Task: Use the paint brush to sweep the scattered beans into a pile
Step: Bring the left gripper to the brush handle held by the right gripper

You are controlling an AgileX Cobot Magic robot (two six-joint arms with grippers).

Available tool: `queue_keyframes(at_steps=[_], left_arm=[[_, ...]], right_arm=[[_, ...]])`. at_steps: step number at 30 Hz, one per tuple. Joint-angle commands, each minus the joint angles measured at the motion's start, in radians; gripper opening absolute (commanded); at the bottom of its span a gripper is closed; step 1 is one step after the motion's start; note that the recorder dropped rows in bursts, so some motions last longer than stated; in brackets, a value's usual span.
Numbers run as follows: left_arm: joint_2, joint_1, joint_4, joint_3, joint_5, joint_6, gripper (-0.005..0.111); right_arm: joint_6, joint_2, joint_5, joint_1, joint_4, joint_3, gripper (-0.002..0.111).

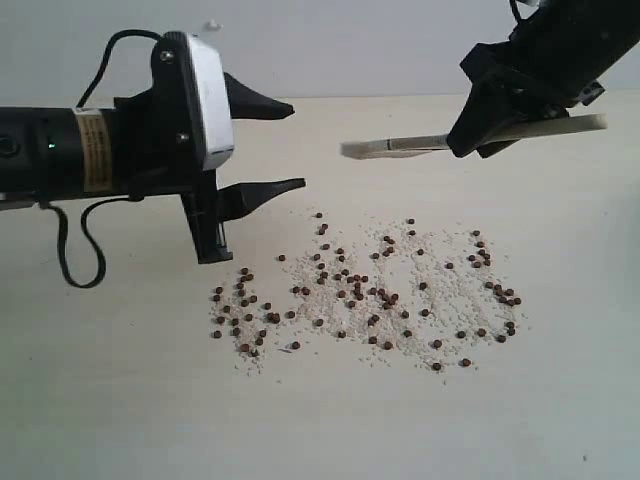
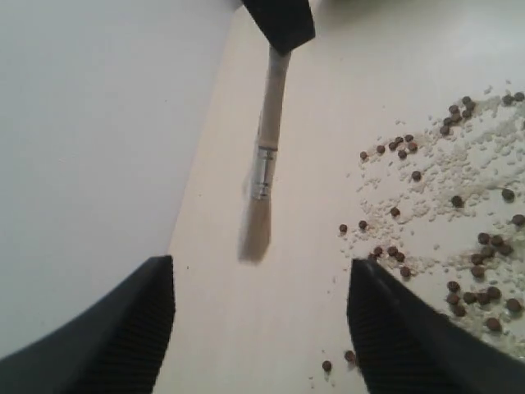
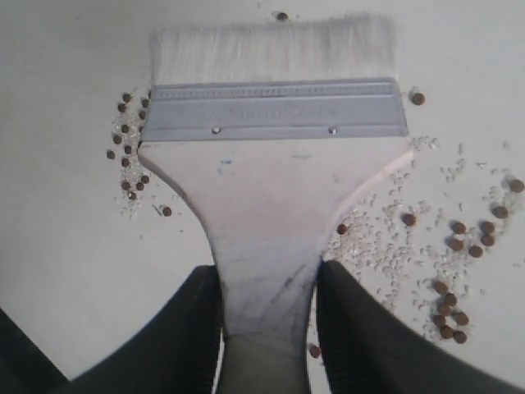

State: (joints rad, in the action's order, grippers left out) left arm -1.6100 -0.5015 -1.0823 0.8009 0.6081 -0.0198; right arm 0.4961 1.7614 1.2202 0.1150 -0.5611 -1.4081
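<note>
Your right fingers (image 3: 184, 336) clenched the paint brush (image 1: 400, 146), axis level, bristles toward your spread, empty left fingers (image 1: 260, 192), beans (image 1: 370, 295) strewn on pale surface (image 1: 120, 400), blank wall (image 1: 350, 40) behind.

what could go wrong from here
The paint brush is held level in the air by the right gripper; lowered untilted, its metal band may hit the table before the bristles. The beans are round and widely spread, so a quick stroke may roll them farther apart. The open left gripper hangs by the spread's left end; a stroke that way may hit it.
</note>
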Motion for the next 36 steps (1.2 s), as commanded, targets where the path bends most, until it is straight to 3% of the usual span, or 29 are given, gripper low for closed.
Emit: queue_keyframes(at_steps=[1,14,26,36], left_arm=[[-0.077,-0.010,0.019,0.076,-0.017,-0.022,0.061],[-0.254,-0.046,0.029,0.205,-0.017,-0.186,0.061],[-0.275,-0.046,0.187,0.214,0.023,-0.277,0.061],[-0.287,-0.046,0.208,0.226,0.102,-0.295,0.061]], right_arm=[[0.036,0.020,0.001,0.001,-0.040,-0.009,0.000],[0.093,0.020,0.001,0.001,-0.072,-0.009,0.000],[0.156,0.020,0.001,0.001,-0.163,-0.009,0.000],[0.156,0.053,0.001,0.001,-0.149,-0.005,0.000]])
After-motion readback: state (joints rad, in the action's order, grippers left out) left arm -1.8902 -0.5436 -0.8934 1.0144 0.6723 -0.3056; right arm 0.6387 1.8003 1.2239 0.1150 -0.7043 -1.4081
